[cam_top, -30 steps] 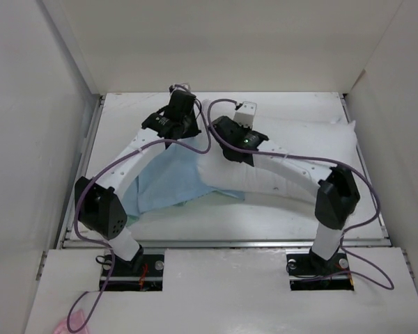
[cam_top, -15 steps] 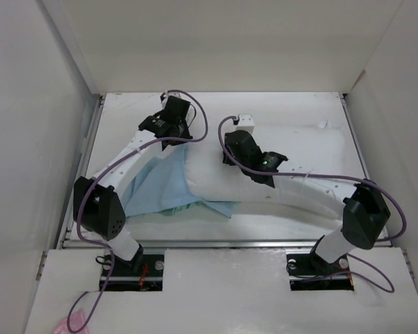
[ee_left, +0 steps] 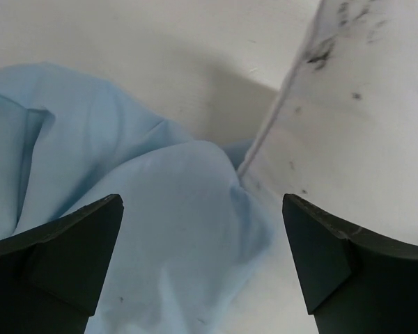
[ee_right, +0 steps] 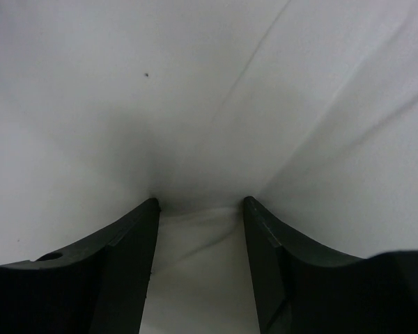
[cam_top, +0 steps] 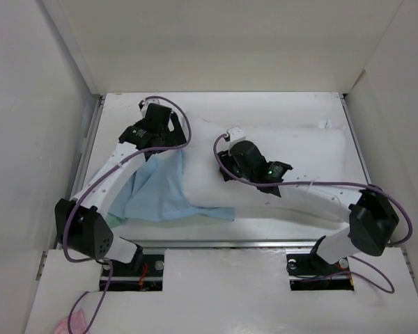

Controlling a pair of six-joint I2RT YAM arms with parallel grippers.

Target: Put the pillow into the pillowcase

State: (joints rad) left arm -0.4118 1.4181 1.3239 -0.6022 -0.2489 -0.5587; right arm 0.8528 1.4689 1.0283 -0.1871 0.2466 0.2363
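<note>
The pale blue pillowcase (cam_top: pixel 160 191) lies crumpled and flat at the left of the table. My left gripper (cam_top: pixel 164 139) hangs just above its far end, wide open and holding nothing. In the left wrist view the blue pillowcase (ee_left: pixel 146 209) fills the space under that gripper (ee_left: pixel 202 229), and a scuffed white edge rises at the right. The white pillow (cam_top: pixel 313 153) lies across the right half of the table. My right gripper (cam_top: pixel 226 161) presses its tips into the pillow's left part. In the right wrist view this gripper (ee_right: pixel 200 209) stands partly open, with white pillow fabric (ee_right: pixel 216 104) bulging between its fingers.
White walls (cam_top: pixel 49 139) close in the table on the left, the right and the back. A raised rail (cam_top: pixel 230 243) runs along the near edge by the arm bases. Purple cables (cam_top: pixel 320 184) loop off both arms.
My left gripper has opened, let go of the pillowcase and drawn back to the left; the cloth has dropped flat. My right gripper has opened its jaws and shifted toward the near edge on the pillow.
</note>
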